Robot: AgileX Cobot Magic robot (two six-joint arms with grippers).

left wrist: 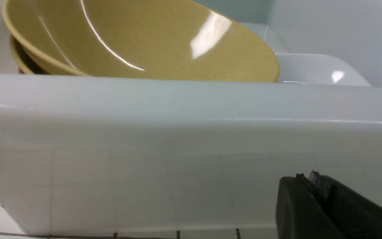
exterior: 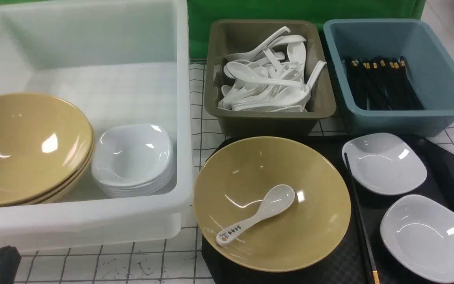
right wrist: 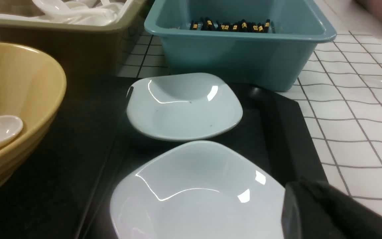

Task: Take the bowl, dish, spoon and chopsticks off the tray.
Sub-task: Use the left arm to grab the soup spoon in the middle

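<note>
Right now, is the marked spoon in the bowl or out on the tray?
In the bowl. The spoon lies on its inner surface, handle toward the near rim; the bowl sits on the tray.

Bright, even light falls from above and leaves only soft, faint shadows. White glare patches sit on the glossy bowl point(exterior: 270, 205), on the marked spoon point(exterior: 262, 211) lying in it and on the two white dishes point(exterior: 384, 163). The black tray point(exterior: 451, 169) under them loses detail in its dark surface. The white tub point(exterior: 93, 221) nearly washes out in the front view. In the wrist views the left gripper point(left wrist: 307, 186) and right gripper point(right wrist: 303, 199) are dark, blurred shapes, and the tub's near wall looks soft.
</note>
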